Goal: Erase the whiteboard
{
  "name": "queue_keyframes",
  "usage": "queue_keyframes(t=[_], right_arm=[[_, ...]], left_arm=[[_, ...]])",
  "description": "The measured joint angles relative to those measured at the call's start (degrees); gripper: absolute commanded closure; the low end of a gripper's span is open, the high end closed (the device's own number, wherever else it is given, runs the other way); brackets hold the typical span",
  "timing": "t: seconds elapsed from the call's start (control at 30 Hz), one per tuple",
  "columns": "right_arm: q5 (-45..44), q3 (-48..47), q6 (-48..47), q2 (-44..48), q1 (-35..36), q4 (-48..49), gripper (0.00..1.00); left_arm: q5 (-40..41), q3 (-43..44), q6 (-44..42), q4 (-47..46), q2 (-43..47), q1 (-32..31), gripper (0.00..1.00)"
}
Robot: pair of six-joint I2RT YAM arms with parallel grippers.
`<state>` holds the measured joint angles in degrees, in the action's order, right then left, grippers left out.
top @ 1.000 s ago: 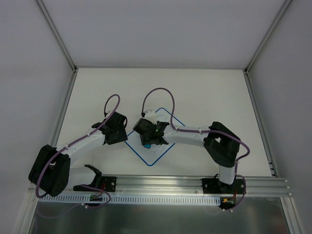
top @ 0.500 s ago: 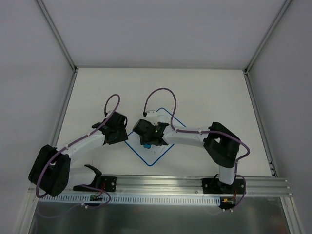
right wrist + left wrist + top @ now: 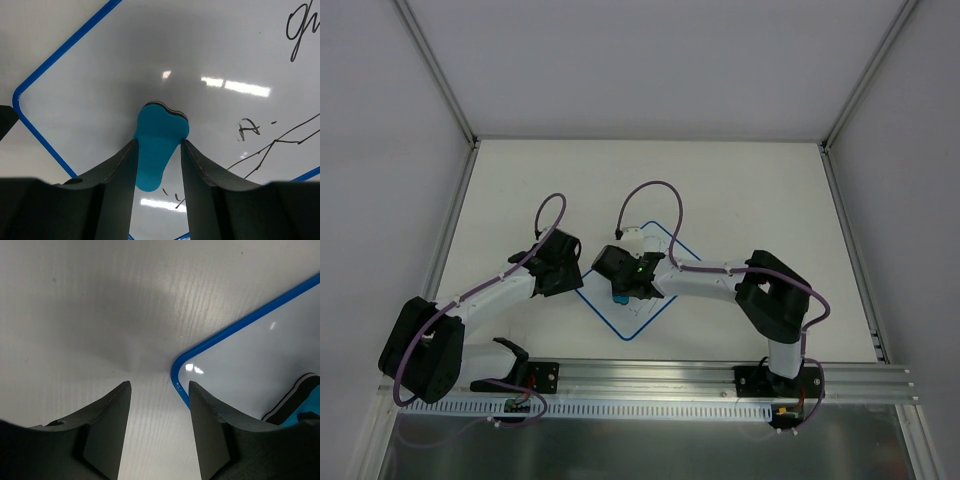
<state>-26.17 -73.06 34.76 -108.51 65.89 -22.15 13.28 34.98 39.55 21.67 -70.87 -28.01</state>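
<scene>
right gripper point(image 3: 157, 150) is less open than a sec ago, now closing around the eraser point(image 3: 159, 131) on the board point(image 3: 100, 75) lying mid table point(image 3: 750, 190) w/ scribbles point(image 3: 270, 145) left, left gripper point(image 3: 160, 405) sitting open at its corner, so wiping's prob next.

The whiteboard point(image 3: 642, 316) lies flat on the white table point(image 3: 750, 190).

Top: high and far, looks down on the whole table point(image 3: 750, 180).
Left wrist: very close, looks down at a whiteboard point(image 3: 250, 360) corner.
Right wrist: very close, over the blue eraser point(image 3: 157, 140).
Shared: whiteboard.
</scene>
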Motion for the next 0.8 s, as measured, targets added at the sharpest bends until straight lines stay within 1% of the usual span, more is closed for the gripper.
queue_keyframes(t=[0.1,0.27,0.43,0.57,0.8], right_arm=[[0.2,0.0,0.2,0.0,0.0,0.0,0.52],[1.9,-1.3,-1.6,-1.1,-0.4,0.2,0.52],[5.6,-3.9,-7.7,-3.0,-1.6,1.1,0.53],[8.3,-4.0,-11.2,-3.1,-2.8,2.1,0.53],[14.1,-1.1,-19.6,-1.5,-5.7,6.0,0.49]], left_arm=[[-0.8,0.0,0.0,0.0,0.0,0.0,0.5],[-1.3,0.0,0.0,0.0,0.0,0.0,0.5],[-1.3,0.0,0.0,-0.1,0.0,0.0,0.5],[-1.3,0.0,0.0,-0.1,0.2,0.0,0.5],[-1.3,-0.3,0.0,-0.2,2.6,0.0,0.5]])
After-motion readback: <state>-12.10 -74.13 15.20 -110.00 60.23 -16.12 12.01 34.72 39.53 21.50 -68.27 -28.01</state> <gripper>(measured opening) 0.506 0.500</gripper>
